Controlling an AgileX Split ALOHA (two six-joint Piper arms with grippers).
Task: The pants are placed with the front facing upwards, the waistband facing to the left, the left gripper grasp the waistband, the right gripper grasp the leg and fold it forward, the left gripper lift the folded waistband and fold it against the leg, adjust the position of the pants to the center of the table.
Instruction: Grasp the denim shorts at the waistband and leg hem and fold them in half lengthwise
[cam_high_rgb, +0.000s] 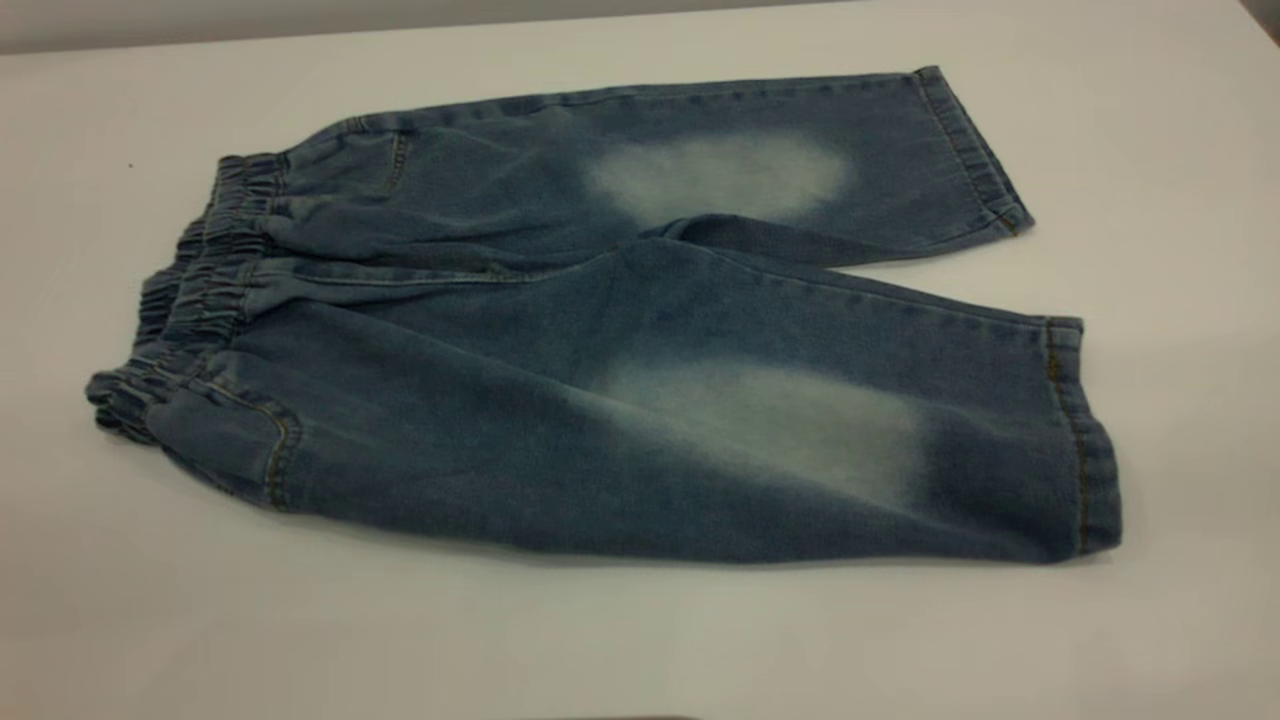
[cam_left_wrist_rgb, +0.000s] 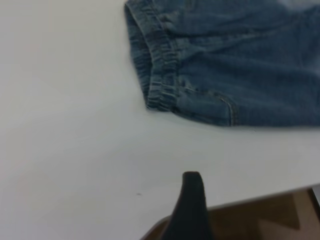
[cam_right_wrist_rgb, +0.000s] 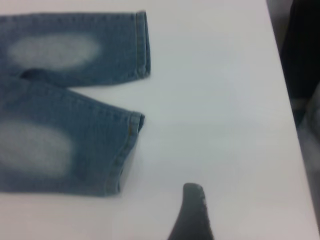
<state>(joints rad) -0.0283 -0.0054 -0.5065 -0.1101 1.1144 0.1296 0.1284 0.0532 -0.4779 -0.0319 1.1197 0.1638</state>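
The blue denim pants lie flat on the white table, front up, with both legs spread toward the right. Their gathered waistband is at the left. Neither gripper appears in the exterior view. In the left wrist view, my left gripper hovers over bare table short of the waistband; one dark finger shows, nothing against it. In the right wrist view, my right gripper hangs over bare table beyond the near leg hem; a single finger shows, holding nothing.
The table edge runs close behind the left gripper, with brown floor below it. On the right side, the table ends near a dark object. White tabletop surrounds the pants on all sides.
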